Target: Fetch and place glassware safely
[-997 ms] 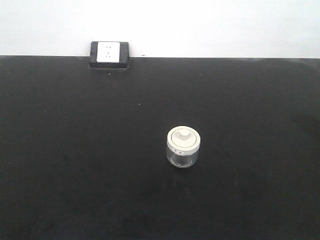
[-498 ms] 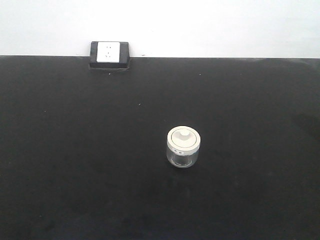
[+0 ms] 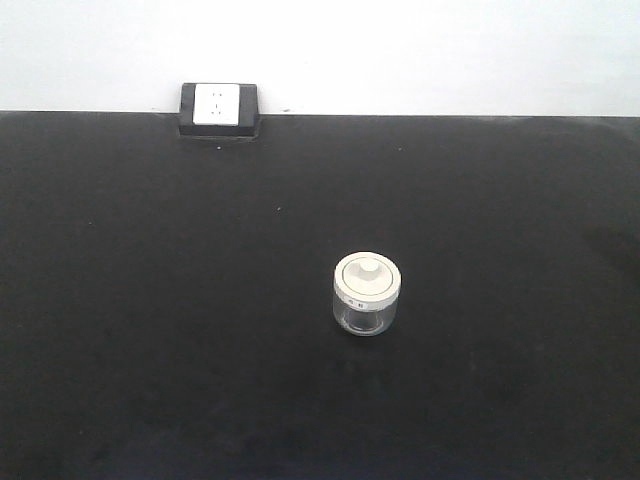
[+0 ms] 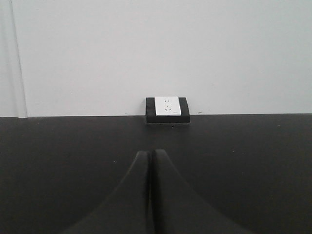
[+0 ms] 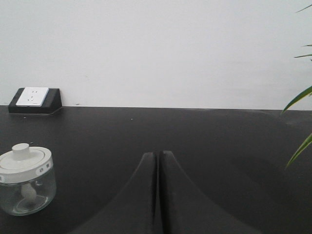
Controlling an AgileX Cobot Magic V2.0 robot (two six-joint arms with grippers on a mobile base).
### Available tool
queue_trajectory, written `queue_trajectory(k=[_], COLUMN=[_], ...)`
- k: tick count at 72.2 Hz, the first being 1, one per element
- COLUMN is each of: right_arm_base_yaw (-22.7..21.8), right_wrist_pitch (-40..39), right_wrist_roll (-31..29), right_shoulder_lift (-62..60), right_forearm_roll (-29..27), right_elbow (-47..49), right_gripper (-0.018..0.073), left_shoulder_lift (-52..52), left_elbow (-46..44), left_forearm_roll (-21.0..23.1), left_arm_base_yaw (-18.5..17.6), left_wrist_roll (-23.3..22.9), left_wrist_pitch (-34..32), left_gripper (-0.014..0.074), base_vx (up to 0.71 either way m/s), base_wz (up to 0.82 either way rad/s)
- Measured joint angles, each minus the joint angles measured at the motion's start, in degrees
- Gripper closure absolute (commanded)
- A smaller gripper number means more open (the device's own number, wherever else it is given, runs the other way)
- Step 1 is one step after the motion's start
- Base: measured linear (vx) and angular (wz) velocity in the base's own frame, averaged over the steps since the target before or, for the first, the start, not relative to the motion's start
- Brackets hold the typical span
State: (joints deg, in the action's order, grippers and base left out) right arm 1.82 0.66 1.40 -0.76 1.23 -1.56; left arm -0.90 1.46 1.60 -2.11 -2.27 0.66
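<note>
Nearest each wrist camera, the left end effector [image 4: 150, 158] and the right end effector [image 5: 157, 158] hang above the black desk [image 3: 150, 300] with their fingers pressed together, holding nothing. The glass jar [image 3: 366, 293] stands upright on the desk, its axis vertical, its off-white lid [image 3: 367, 274] and central knob [image 3: 366, 267] facing up and a small label on the lid rim facing the front camera. In the right wrist view the jar [image 5: 25, 179] sits to the left of and apart from the closed fingers, with a small pale object inside. Bare desk surrounds the jar on every side, well away from any edge. At the far edge, against the white wall [image 3: 400, 50], sits a power socket block [image 3: 219, 109]. Green plant leaves [image 5: 300, 97] enter the right wrist view at right. The jar's position matches the earlier front frames.
</note>
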Motion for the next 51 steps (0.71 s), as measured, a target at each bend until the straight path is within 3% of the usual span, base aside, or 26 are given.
queue_trajectory(k=[51], right_arm_base_yaw=[-0.06], right_wrist_pitch=[0.00], right_wrist_roll=[-0.06], right_shoulder_lift=[0.00], right_forearm_roll=[0.00], right_elbow=[0.00], right_gripper=[0.0567], left_shoulder_lift=[0.00], left_elbow=[0.00], left_forearm_roll=[0.00], left_arm_base_yaw=[0.04], left_wrist_roll=[0.00], left_wrist_pitch=[0.00], left_gripper=[0.0603], base_vx=[0.00], base_wz=[0.00])
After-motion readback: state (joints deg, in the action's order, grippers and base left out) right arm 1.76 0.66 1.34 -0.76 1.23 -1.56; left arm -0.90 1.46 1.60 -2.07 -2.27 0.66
